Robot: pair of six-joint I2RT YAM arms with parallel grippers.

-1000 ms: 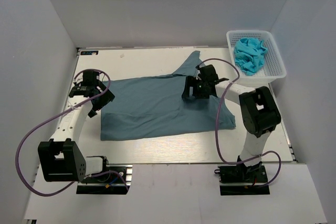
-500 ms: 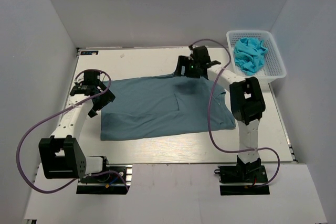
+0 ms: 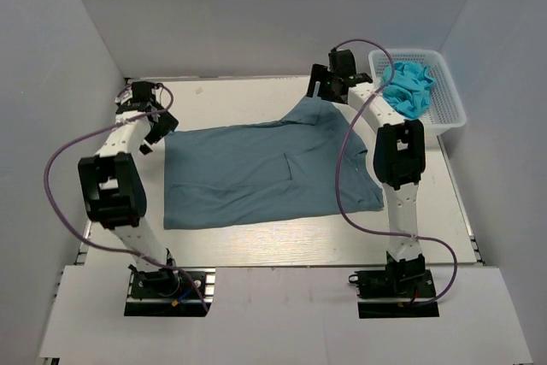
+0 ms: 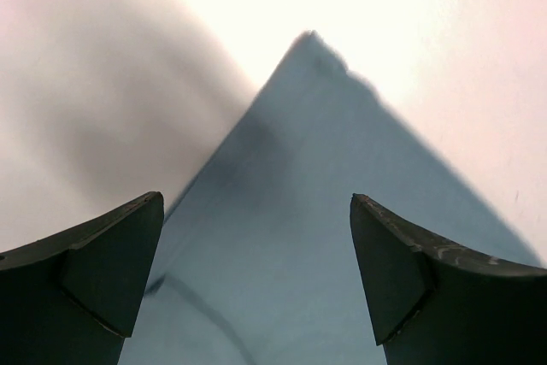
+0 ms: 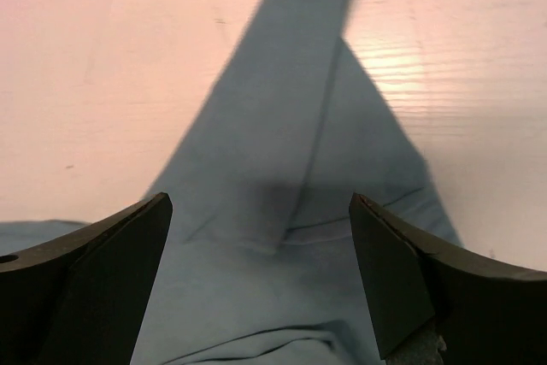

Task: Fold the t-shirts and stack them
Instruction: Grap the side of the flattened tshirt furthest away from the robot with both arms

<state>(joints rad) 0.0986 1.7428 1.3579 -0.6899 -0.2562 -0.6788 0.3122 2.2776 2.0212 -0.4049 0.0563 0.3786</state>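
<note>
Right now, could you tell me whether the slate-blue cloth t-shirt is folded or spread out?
Spread: the slate-blue cloth t-shirt lies flat on the white table, one sleeve sticking out; whether doubled, cannot tell.

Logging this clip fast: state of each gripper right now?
Left gripper: open, holding nothing, above a corner of the t-shirt.
Right gripper: open, holding nothing, above the same t-shirt.

The fixed overhead camera looks down from behind onto the whole flat white table (image 3: 231,96); both wrist cameras peer closely at the slate-blue cloth t-shirt (image 3: 256,173), shared by all views.
</note>
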